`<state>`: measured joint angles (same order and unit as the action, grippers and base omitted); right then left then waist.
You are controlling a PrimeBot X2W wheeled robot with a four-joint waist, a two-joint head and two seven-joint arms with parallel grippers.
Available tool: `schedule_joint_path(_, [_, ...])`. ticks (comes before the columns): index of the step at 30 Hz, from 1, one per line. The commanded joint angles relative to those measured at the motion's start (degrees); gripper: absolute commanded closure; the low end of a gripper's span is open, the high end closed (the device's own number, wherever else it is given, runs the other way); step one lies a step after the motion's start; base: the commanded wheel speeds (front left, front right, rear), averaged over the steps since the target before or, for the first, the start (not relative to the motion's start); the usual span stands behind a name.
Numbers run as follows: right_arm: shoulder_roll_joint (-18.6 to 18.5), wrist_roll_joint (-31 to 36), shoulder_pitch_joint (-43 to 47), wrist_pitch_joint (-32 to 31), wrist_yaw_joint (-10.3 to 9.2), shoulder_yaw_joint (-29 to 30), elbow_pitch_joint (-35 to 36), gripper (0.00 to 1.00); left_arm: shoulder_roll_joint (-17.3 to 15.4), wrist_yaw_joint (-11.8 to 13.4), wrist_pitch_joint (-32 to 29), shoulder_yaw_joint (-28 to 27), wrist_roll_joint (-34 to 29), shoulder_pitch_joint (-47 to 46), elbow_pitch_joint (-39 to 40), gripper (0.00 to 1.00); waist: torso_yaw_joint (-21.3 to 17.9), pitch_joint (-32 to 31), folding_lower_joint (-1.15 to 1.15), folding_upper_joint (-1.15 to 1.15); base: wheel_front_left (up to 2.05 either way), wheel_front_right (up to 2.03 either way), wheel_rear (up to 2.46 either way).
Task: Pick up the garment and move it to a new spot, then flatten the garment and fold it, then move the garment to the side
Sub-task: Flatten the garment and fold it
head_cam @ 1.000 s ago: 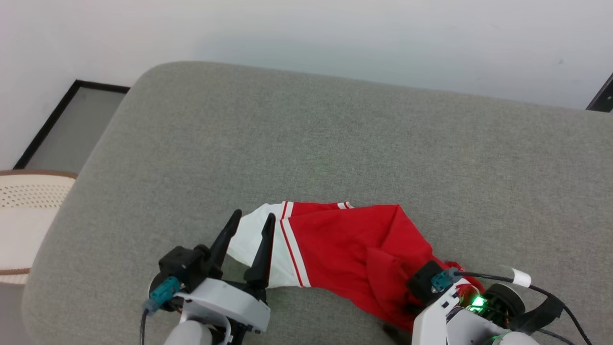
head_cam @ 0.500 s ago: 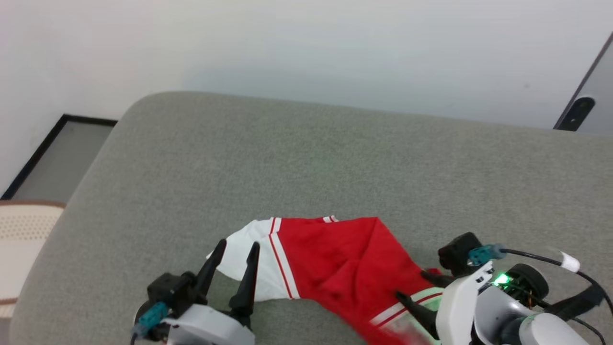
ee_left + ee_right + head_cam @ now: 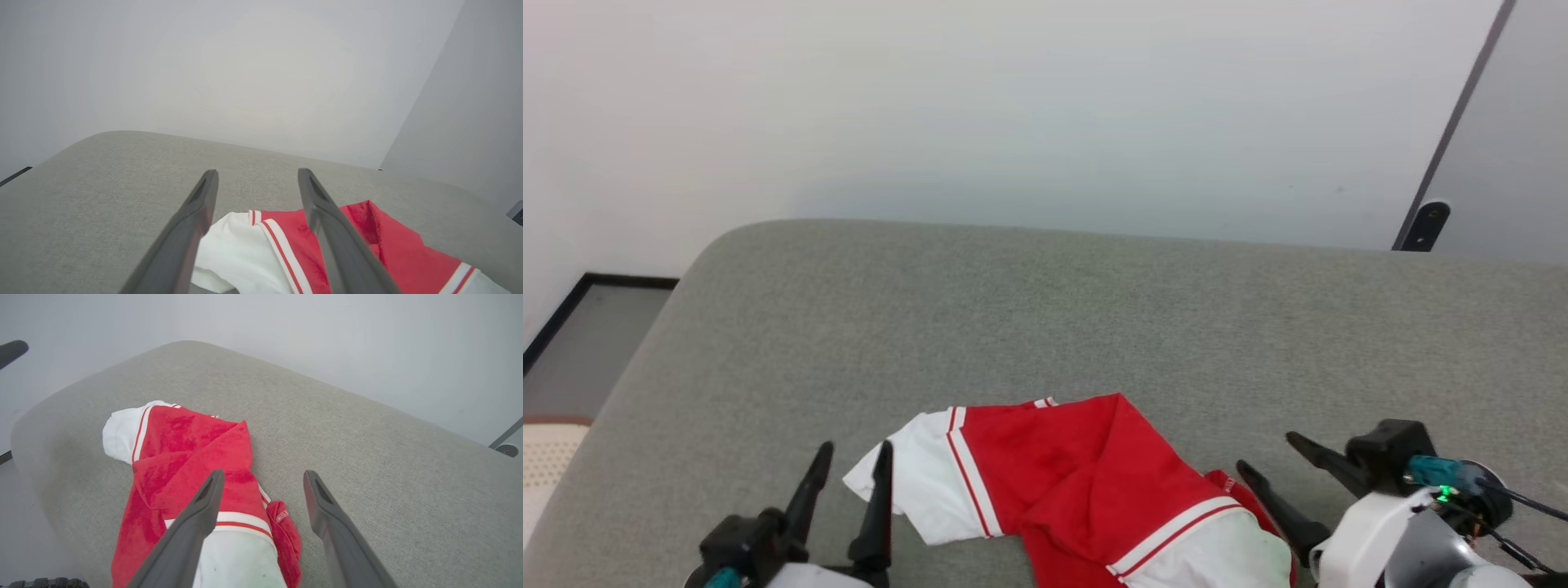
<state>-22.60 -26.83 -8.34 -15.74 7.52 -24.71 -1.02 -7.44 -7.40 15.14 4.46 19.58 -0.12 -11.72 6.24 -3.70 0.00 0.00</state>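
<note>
Your left fingers (image 3: 878,506) stand spread wide with nothing between them. They hover just short of the white sleeve (image 3: 923,490) that points toward the left corner of the grey cushion (image 3: 1045,310). In the left wrist view those fingers (image 3: 192,228) frame that sleeve and its striped trim from above, apart from the cloth. Your right fingers (image 3: 1278,510) are equally wide and empty, and the near one sits just beside the other white sleeve (image 3: 1217,551). From the right wrist, one finger (image 3: 194,522) crosses over that sleeve. Whether it brushes the fabric, you cannot tell.

The garment (image 3: 1078,465) lies crumpled between the two sets of fingers, close to the cushion's near edge. The red body is folded over itself in a raised ridge, and small white marking shows on the red flap near your right fingers.

Expect it to be light, limp and thin. It will sag from whatever point you pinch, and it has no stiffness to push against. The woven upholstery will likely drag on it, so lift rather than slide. The best holds look like the two sleeve hems or the shoulder seams beside the stripes, one per side, so the body hangs open. Avoid the red ridge in the middle, where you would likely catch several layers at once.
</note>
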Motion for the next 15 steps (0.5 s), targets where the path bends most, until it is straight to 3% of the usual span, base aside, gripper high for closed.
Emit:
schedule_joint_path(1, [0.15,0.7,0.96,1.43,-0.06,0.98,-0.22,0.0,0.18,-0.16,-0.02,-0.83,-0.85,1.27,0.56,0.0,-1.07,-1.08,0.0,0.0,0.0,0.0,0.0])
schedule_joint_path(15, [3.72,6.75,7.71,13.49,-0.06,14.34,-2.2,0.0,2.64,-0.16,-0.02,-5.45,-3.97,5.04,4.15,0.0,-5.76,-0.83,0.0,0.0,0.0,0.0,0.0])
